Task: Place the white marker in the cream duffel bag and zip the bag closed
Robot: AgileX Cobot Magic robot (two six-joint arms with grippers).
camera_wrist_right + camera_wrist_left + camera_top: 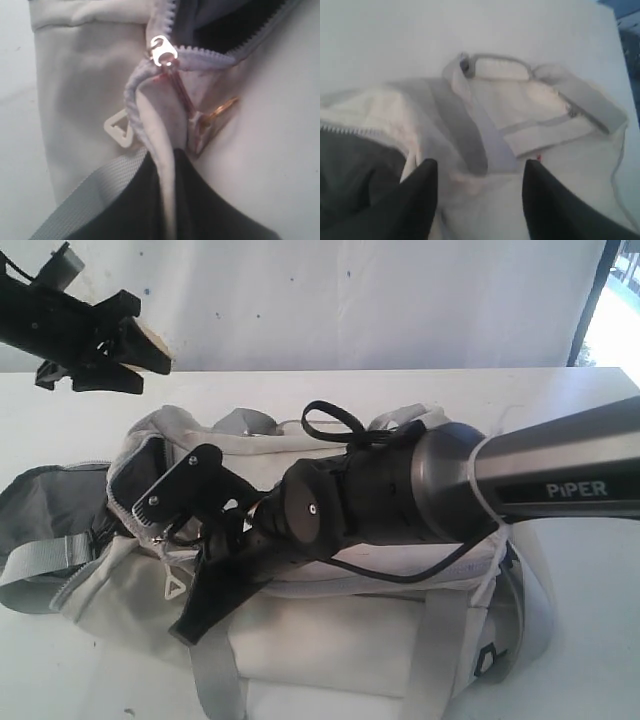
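The bag (pixel 330 630) lies mid-table (pixel 590 640), its mouth open at the 9 o'clock end; the marker is out of sight. The right gripper (pixel 165 162) is clamped on a bag fold just below the zip slider (pixel 162 50), which only its wrist view shows. The left gripper (pixel 477 200) hangs at 10 o'clock, fingers apart and empty.

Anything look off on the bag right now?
Yes. The right gripper pinches a fold of the cream duffel bag just below the zipper slider, not the pull tab lying beside it. Fabric there is bunched and pink-stained, and the zipper stands open.
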